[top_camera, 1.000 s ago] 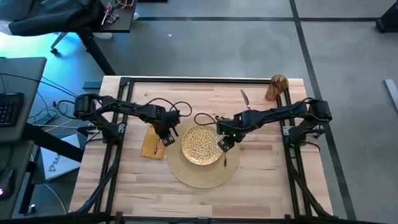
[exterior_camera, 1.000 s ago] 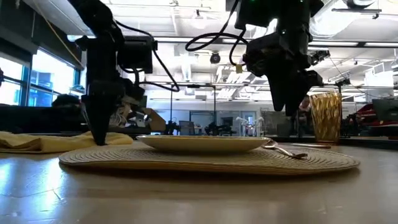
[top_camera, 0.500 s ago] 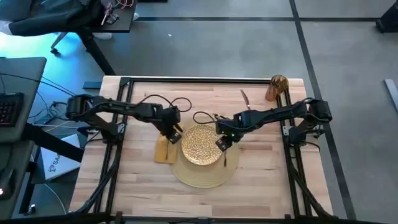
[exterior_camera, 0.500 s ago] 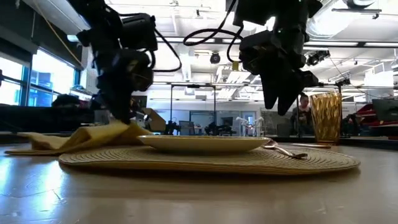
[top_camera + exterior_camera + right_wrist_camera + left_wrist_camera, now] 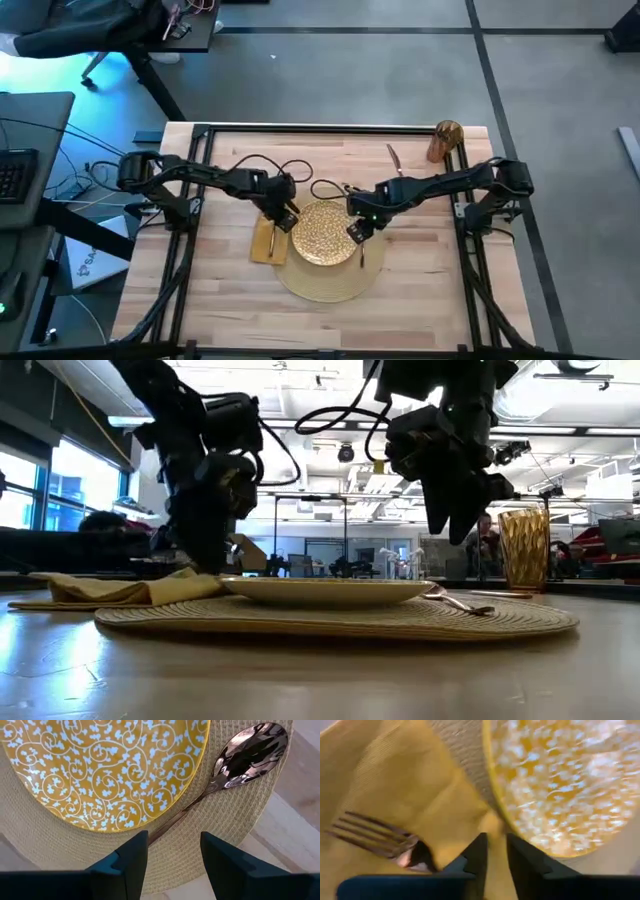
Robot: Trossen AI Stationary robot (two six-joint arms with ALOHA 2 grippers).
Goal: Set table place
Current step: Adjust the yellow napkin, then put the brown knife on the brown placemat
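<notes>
My left pincer (image 5: 283, 216) is down at the left rim of the plate (image 5: 325, 232), fingers drawn narrow and pinched on the napkin (image 5: 266, 240). In my left wrist view a fold of the yellow cloth sits between the two dark fingers (image 5: 475, 857), and a fork (image 5: 375, 834) lies on the napkin just beside them. The napkin rests on the table (image 5: 230, 300) to the left of the plate, its right edge touching the placemat (image 5: 325, 285); from the low view it lies rumpled, partly lifted under my pincer.

The plate sits in the middle of the placemat, toward its far side.

My right pincer (image 5: 356, 231) hangs above the right rim of the plate, fingers (image 5: 125, 857) spread wide and holding nothing. Below it a spoon (image 5: 235, 762) lies on the placemat just right of the plate, bowl up, its handle running under my pincer.

Farther right, near the far edge of the table, another piece of cutlery (image 5: 393, 157) lies on the wood, and the glass (image 5: 445, 141) stands upright at the far right corner.
</notes>
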